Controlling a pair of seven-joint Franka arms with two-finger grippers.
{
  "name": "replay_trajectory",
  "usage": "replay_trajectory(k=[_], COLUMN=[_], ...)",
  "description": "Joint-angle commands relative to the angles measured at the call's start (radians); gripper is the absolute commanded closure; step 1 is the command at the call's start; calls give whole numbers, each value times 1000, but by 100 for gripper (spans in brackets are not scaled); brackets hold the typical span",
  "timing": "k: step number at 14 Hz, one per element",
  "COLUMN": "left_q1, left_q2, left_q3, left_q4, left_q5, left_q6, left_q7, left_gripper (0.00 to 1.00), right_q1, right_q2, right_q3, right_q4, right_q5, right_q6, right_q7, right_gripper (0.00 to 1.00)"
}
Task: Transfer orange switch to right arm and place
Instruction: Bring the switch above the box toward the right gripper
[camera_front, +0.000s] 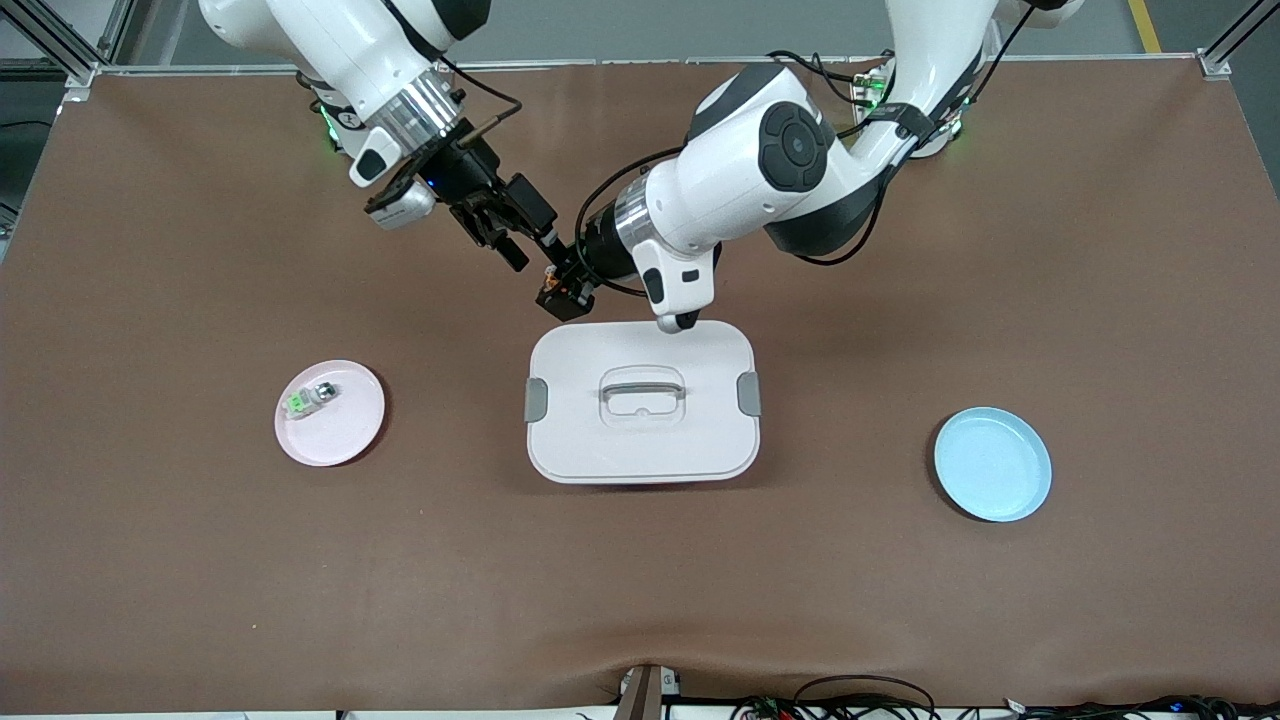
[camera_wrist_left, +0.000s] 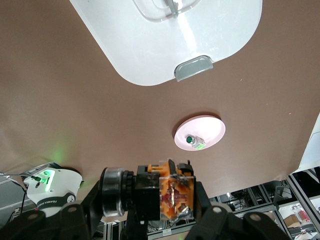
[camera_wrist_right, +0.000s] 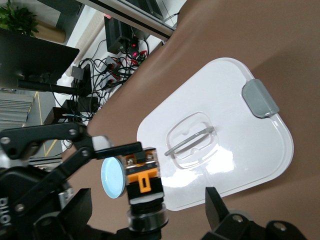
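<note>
The left gripper (camera_front: 568, 283) is holding the switch (camera_front: 556, 291) up in the air, over the worktop (camera_front: 900, 600) just beside the box (camera_front: 642, 402), so that the wide-open right gripper (camera_front: 520, 235) can be closing on it for the handover

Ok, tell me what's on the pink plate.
The pink plate holds one green-and-clear switch with a silver end, lying near its rim. Whatever is under that switch is covered.

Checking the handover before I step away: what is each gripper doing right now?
Left gripper: closed on the orange switch, above the white lid.
Right gripper: open, fingers either side of the switch.
</note>
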Motion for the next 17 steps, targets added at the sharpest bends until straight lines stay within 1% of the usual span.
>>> replay_trajectory(k=[1, 3, 4, 6, 7, 8, 9, 11, 12, 13, 14, 15, 17], left_q1=[-2, -2, -2, -2, -2, -3, -2, -2, -3, -2, -2, -2, 0], left_q2=[2, 2, 2, 2, 2, 2, 2, 2, 2, 2, 4, 4, 5], left_q3=[0, 0, 0, 0, 0, 0, 0, 0, 2, 2, 2, 2, 2], left_q4=[16, 16, 16, 16, 16, 16, 16, 16, 16, 16, 16, 16, 16], left_q5=[-19, -19, -19, -19, -19, -19, -19, -19, -19, -19, -19, -19, -19], left_q6=[2, 2, 2, 2, 2, 2, 2, 2, 2, 2, 2, 2, 2], left_q7=[-21, -21, -21, -21, -20, -20, -20, -20, -20, -20, -20, -20, -20], left_gripper=[100, 100, 100, 100, 100, 100, 100, 100, 100, 100, 100, 100, 100], right_q1=[17, 19, 19, 17, 17, 17, 16, 17, 17, 17, 17, 17, 17], right_q2=[10, 16, 18, 30, 41, 52, 65, 87, 88, 89, 89, 89, 89], right_q3=[-10, -11, -11, -11, -11, -11, -13, -13, -13, -13, -13, -13, -13], right_q4=[0, 7, 12, 27, 38, 53, 69, 90, 90, 90, 90, 90, 90], right_q5=[25, 25, 25, 25, 25, 25, 25, 25, 25, 25, 25, 25, 25], right_q6=[22, 22, 20, 19, 17, 14, 11, 10, 8, 8, 8, 8, 8], right_q7=[-9, -14, -20, -32, -37, -38, -38, -38, -38, -38, -40, -40, -40], right_gripper=[0, 0, 11, 26, 40, 56, 60, 62, 64, 75, 96, 100, 100])
